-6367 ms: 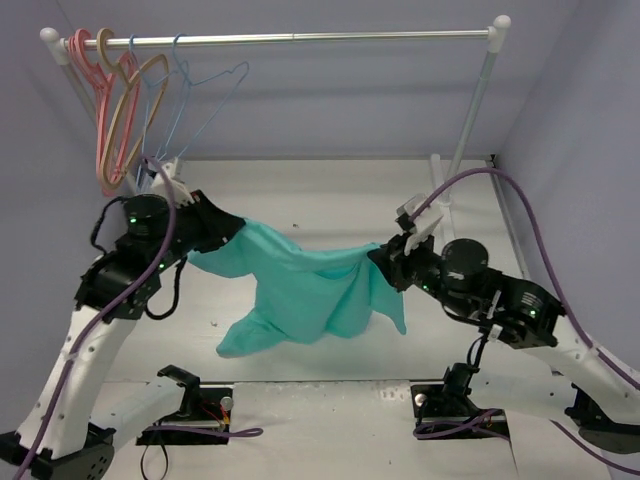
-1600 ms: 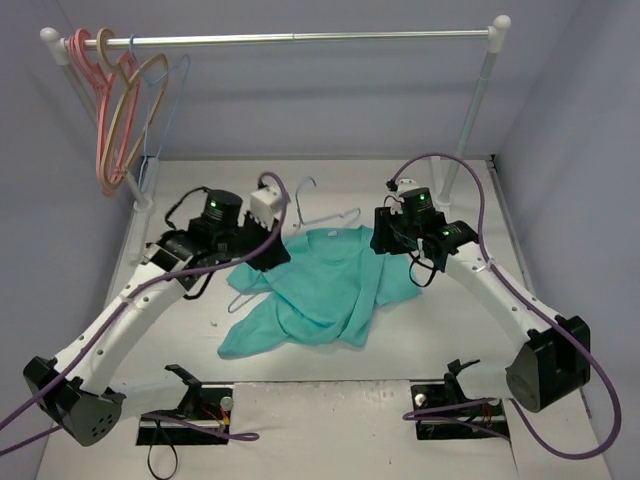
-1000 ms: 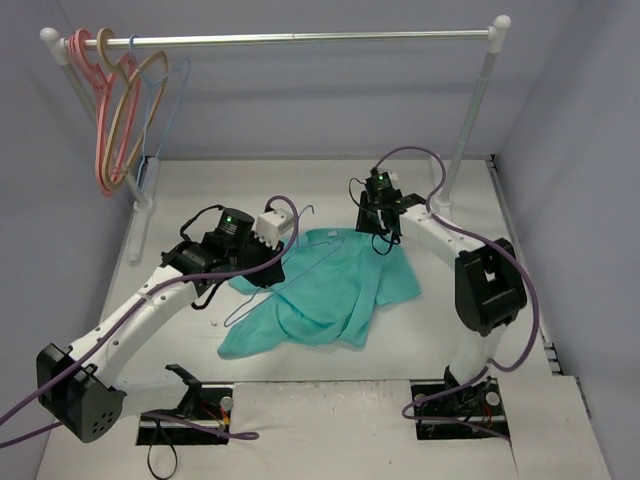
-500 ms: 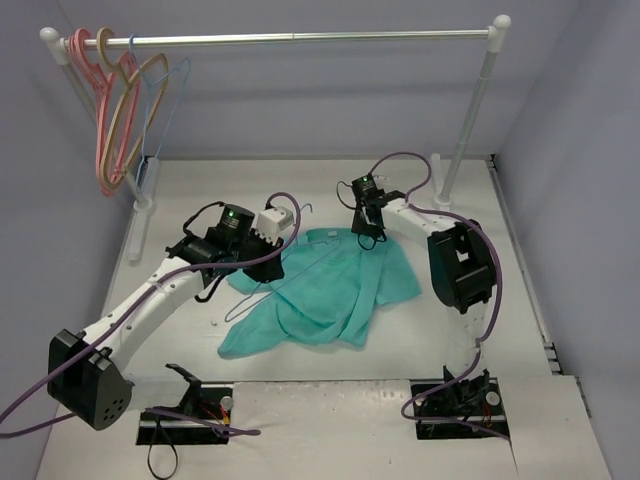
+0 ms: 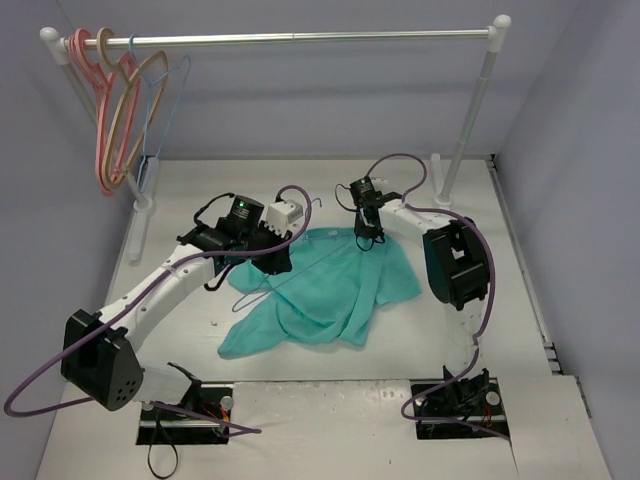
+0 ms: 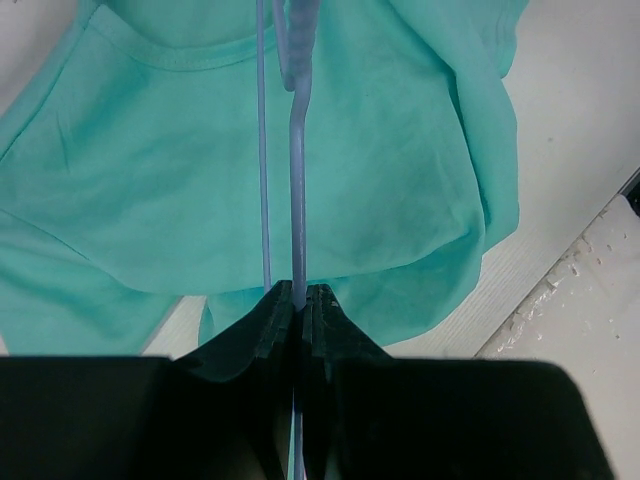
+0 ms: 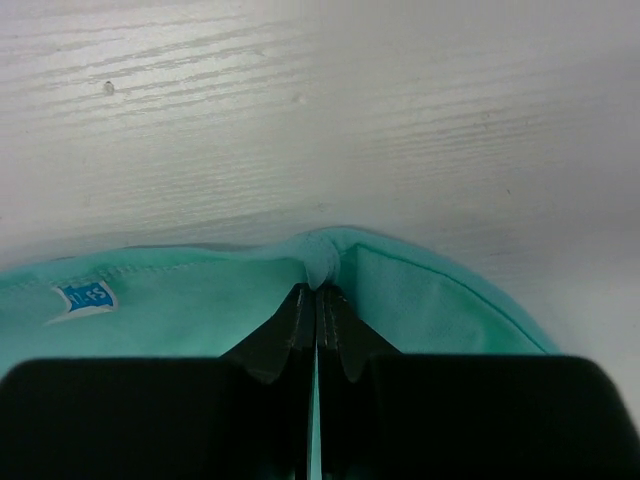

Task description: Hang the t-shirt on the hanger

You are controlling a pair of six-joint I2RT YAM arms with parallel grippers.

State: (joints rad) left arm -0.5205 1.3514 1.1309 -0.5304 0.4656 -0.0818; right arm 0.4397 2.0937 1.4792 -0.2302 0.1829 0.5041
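T-shirt, teal, spread on the tabletop: neck rim pinched in the clenched right claw, probably to raise the opening; hanger, light-blue wire, clamped in the left claw, lies over the t-shirt's chest, aimed neckward.

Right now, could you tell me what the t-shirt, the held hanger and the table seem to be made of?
T-shirt: soft matte knit fabric, apparently; it creases and has a stitched neckband.
Hanger: thin wire, probably smooth blue-coated metal.
Table: white-painted wood, judging by its grain.
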